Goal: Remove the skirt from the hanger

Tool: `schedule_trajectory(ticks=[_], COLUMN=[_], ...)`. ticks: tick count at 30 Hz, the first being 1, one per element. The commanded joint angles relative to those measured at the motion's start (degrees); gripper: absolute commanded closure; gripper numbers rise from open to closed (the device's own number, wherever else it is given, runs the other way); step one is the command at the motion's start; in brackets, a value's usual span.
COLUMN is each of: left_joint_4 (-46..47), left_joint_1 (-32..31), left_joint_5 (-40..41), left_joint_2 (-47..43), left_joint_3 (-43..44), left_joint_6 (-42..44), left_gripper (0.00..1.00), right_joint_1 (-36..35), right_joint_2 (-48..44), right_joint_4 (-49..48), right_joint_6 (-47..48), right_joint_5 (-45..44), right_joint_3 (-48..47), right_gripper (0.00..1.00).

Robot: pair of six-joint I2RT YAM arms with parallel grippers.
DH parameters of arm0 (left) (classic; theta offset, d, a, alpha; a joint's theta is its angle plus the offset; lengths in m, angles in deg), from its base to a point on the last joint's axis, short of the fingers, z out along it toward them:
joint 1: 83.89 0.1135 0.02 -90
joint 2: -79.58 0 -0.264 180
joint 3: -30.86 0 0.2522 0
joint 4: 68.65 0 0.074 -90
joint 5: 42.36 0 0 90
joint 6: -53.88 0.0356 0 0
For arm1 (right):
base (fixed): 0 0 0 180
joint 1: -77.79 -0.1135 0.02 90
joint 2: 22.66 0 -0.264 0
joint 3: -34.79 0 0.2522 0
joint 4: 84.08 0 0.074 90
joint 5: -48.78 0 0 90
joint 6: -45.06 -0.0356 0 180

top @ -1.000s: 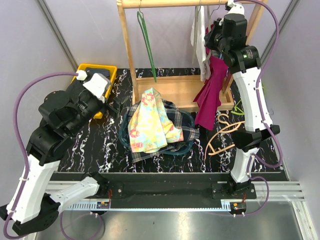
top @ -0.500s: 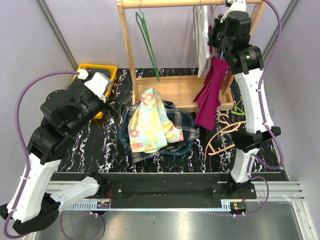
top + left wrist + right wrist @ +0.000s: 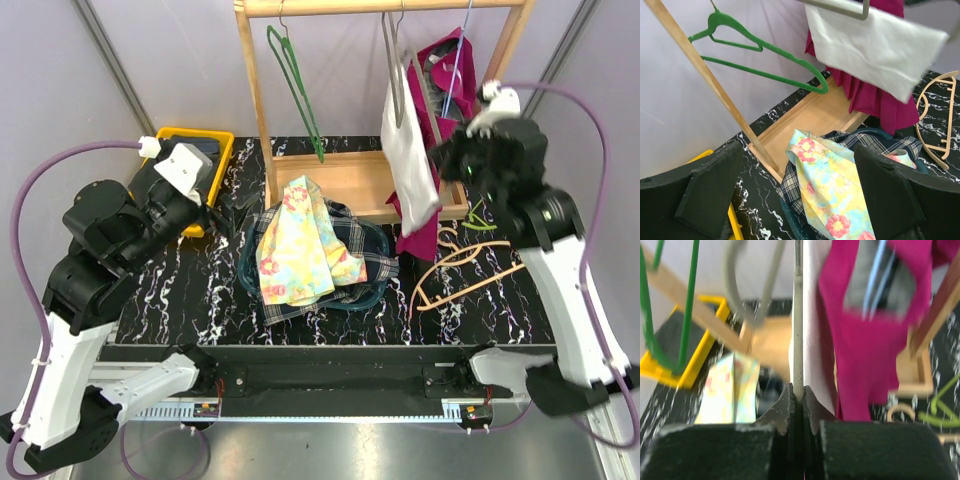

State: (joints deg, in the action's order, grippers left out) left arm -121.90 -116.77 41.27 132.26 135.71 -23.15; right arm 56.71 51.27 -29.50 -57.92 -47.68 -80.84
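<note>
A white skirt (image 3: 410, 150) hangs over the bar of a grey hanger (image 3: 392, 55) on the wooden rack's rail and swings out toward me. My right gripper (image 3: 445, 162) is shut on the grey hanger's arm, which shows as a thin grey strip (image 3: 798, 330) pinched between the jaws of the right gripper (image 3: 798, 390). Behind it hangs a magenta pleated garment (image 3: 447, 60) on a blue hanger. My left gripper (image 3: 228, 213) hovers wide open at the basket's left side, and in its wrist view the left gripper (image 3: 800, 195) holds nothing; the skirt (image 3: 875, 47) is far ahead.
A dark basket (image 3: 248, 280) holds a floral cloth (image 3: 300, 240) over plaid fabric. A bare green hanger (image 3: 295, 75) hangs at the rack's left post (image 3: 255, 100). A yellow tray (image 3: 225, 140) is at back left. Loose wooden hangers (image 3: 450, 270) and a green one (image 3: 480, 215) lie at right.
My right arm has dropped from the rail and come toward the near right, pulling the grey hanger outward with the white skirt on it. The left arm has lifted slightly.
</note>
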Motion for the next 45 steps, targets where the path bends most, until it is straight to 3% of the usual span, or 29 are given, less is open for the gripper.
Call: schedule_trajectory(ticks=[1, 6, 9, 13, 20, 28, 29, 30, 31, 32, 33, 39, 43, 45], left_joint_4=[1.9, 2.0, 2.3, 3.8, 7.9, 18.0, 23.5, 27.5, 31.7, 40.6, 42.5, 49.9, 39.7, 37.8], left_joint_1=[0.2, 0.3, 1.0, 3.4, 7.6, 12.0, 12.8, 13.4, 13.6, 13.9, 14.0, 14.1, 16.5, 17.8], left_joint_5=[-3.4, -5.1, -9.3, -14.9, -20.7, -40.8, -44.1, -52.4, -56.3, -59.4, -62.0, -64.9, -65.2, -65.7], left_joint_2=[0.9, 2.7, 3.1, 3.4, 6.5, 9.9, 10.2, 10.6, 11.6, 12.0, 12.2, 12.9, 14.3, 14.7], left_joint_3=[2.8, 4.7, 5.2, 1.5, -1.6, -2.0, -2.9, -5.1, -6.3, -9.1, -9.9, -13.3, -10.7, -10.0], left_joint_6=[-1.4, -3.6, -6.8, -14.8, -24.1, -40.2, -42.9, -46.2, -54.5, -58.5, -60.3, -63.8, -51.3, -50.6], left_gripper=[0.01, 0.01, 0.01, 0.01, 0.01, 0.01, 0.01, 0.01, 0.01, 0.01, 0.01, 0.01, 0.01, 0.01], right_joint_1=[-0.4, -0.4, -0.4, -0.3, -0.4, -0.3, -0.3, -0.3, -0.3, -0.3, -0.3, -0.3, -0.2, -0.3], right_joint_2=[-11.5, -18.9, -21.4, -22.8, -21.4, -22.1, -22.2, -22.4, -22.6, -22.6, -22.6, -22.2, -21.8, -21.6], right_joint_4=[3.2, 15.2, 18.1, 19.3, 18.9, 14.1, 12.8, 12.3, 11.7, 10.8, 10.4, 9.6, 9.5, 9.5], right_joint_6=[-2.8, -2.7, -3.3, -5.7, -10.3, -13.2, -13.7, -13.9, -14.0, -14.5, -14.7, -15.4, -16.0, -16.3], right_joint_5=[5.1, 9.3, 18.1, 30.9, 40.0, 42.6, 42.7, 42.5, 42.7, 42.8, 43.2, 43.9, 44.5, 44.6], right_joint_3=[9.3, 5.7, 2.7, -2.6, -13.1, -11.1, -10.5, -9.5, -9.1, -8.8, -8.7, -8.9, -10.0, -10.8], right_gripper=[1.00, 1.00, 1.00, 1.00, 1.00, 1.00, 1.00, 1.00, 1.00, 1.00, 1.00, 1.00, 1.00, 1.00])
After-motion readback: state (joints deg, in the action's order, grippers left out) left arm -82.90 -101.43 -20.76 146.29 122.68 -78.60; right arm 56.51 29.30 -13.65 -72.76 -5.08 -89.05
